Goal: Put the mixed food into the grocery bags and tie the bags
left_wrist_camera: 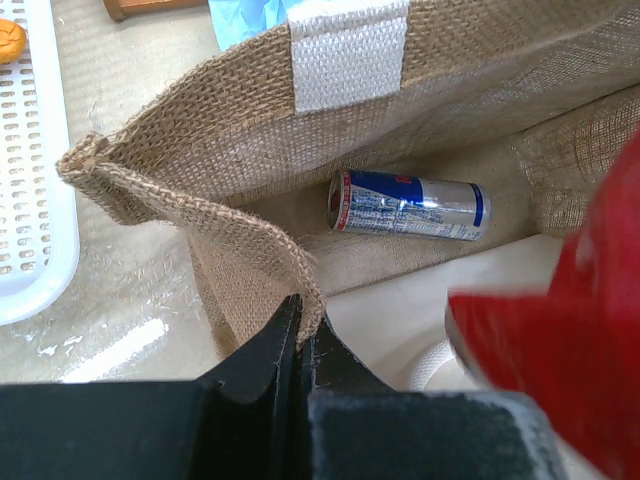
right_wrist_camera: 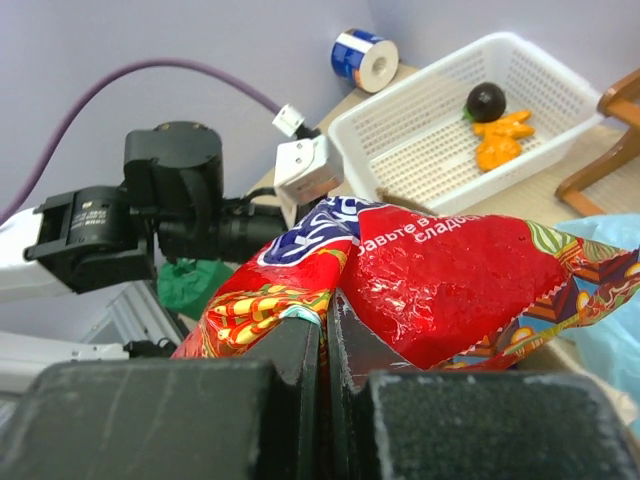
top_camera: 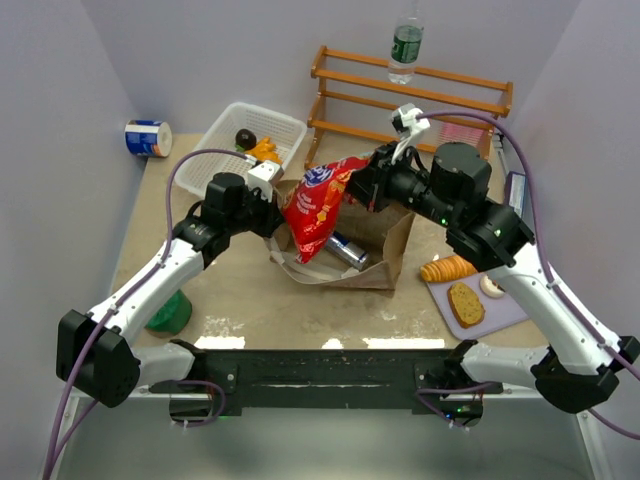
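At the far left a blue-and-white paper roll lies on its side, and a green rounded lump (top_camera: 168,312) sits nearer us beside the left arm. Next comes the white plastic basket (top_camera: 275,125), its walls and floor pierced with small slots; in it we see a dark ball (top_camera: 244,137) and a lumpy orange toy (top_camera: 265,150).

The left gripper (left_wrist_camera: 303,322) has its fingers pressed together on the frayed rim of the brown bag (left_wrist_camera: 480,100). The bag is coarse woven cloth with a flat white strap (left_wrist_camera: 345,55), and its mouth gapes open. Inside, a silver, blue and red soda can (left_wrist_camera: 408,205) lies on its side on the bag's wall.

Over the bag's mouth hangs the packet (right_wrist_camera: 450,280), glossy, crinkled and red with bright print. The right gripper (right_wrist_camera: 325,320) is clamped on its edge, fingers nearly together. A thin, light blue bag (left_wrist_camera: 240,15) shows just behind the brown one.

Further back stands a wooden rack (top_camera: 410,95) of rails, with a clear green-labelled bottle (top_camera: 405,45) upright on it. At the right a flat lilac tray (top_camera: 500,312) carries a ridged orange piece (top_camera: 448,268), a bread slice (top_camera: 466,303) and a pale mushroom (top_camera: 492,287), partly hidden by the right arm.
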